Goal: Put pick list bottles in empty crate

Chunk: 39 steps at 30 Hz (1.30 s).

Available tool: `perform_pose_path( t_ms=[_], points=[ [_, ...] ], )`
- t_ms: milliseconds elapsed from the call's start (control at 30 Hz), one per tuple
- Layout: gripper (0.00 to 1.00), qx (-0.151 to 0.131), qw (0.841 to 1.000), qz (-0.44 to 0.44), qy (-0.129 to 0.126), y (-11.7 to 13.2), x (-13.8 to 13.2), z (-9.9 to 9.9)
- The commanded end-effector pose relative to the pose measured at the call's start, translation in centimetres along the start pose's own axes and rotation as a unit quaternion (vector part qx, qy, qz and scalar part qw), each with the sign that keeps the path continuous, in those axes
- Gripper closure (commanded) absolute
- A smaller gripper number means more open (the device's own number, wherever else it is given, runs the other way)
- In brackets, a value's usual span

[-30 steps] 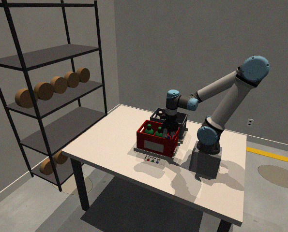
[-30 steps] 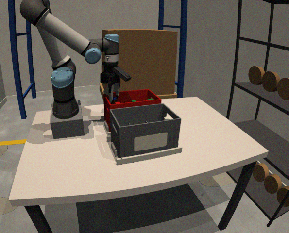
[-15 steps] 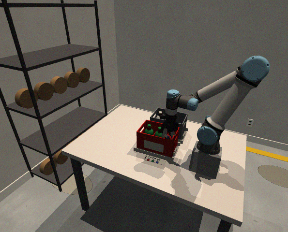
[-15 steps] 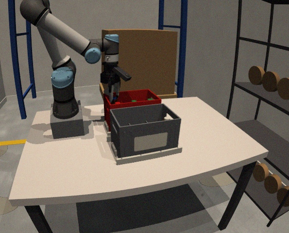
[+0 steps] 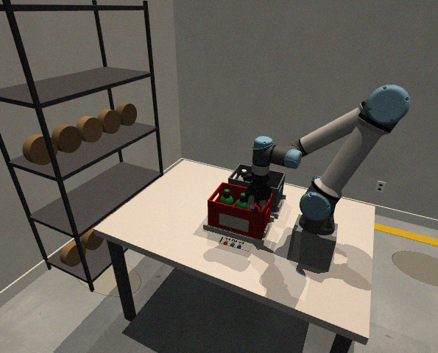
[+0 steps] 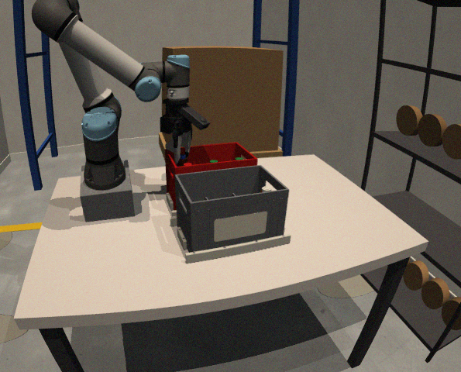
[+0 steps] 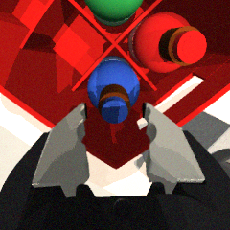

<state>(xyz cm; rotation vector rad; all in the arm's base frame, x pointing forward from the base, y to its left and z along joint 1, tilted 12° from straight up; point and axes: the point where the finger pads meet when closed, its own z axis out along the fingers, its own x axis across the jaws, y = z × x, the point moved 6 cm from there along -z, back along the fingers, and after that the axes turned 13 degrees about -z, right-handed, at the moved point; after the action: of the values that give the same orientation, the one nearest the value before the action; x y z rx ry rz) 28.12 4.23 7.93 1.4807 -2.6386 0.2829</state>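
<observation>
The red crate [image 5: 213, 216] [image 6: 170, 177] stands beside the pick list [image 5: 245, 247]. The strip shows red, green and blue marks; its numbers are too small to read surely. In the crate stand two green bottles [image 5: 226, 198] [image 6: 239, 159], a red bottle [image 7: 155, 45] [image 6: 187, 164] and a blue bottle [image 7: 112, 79]. My gripper [image 5: 256, 206] [image 6: 182, 157] [image 7: 114, 103] points down into the crate's corner compartment. Its fingers stand open on either side of the blue bottle's neck, with gaps at both sides. The grey crate [image 6: 200, 225] [image 5: 282, 185] holds a white-capped bottle [image 5: 244, 172] [image 6: 266, 187]; much of its inside is hidden.
Light rails [image 6: 238, 251] lie along the foot of the crates. The two crates stand close together. The red crate's walls and dividers [image 7: 83, 80] are close around the fingers. The arm's base block [image 5: 312, 246] stands beside the crates, and a shelf rack [image 5: 62, 197] stands beyond the table.
</observation>
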Motion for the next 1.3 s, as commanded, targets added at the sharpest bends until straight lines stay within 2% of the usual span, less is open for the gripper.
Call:
perform_pose_path(
  t_ms=[0,900,1267],
  points=[
    [0.62,-0.001,1.0,0.0,0.0,0.0,0.0,0.0],
    [0.62,-0.001,1.0,0.0,0.0,0.0,0.0,0.0],
    [0.62,0.002,1.0,0.0,-0.001,-0.1,-0.1,-3.1]
  ],
)
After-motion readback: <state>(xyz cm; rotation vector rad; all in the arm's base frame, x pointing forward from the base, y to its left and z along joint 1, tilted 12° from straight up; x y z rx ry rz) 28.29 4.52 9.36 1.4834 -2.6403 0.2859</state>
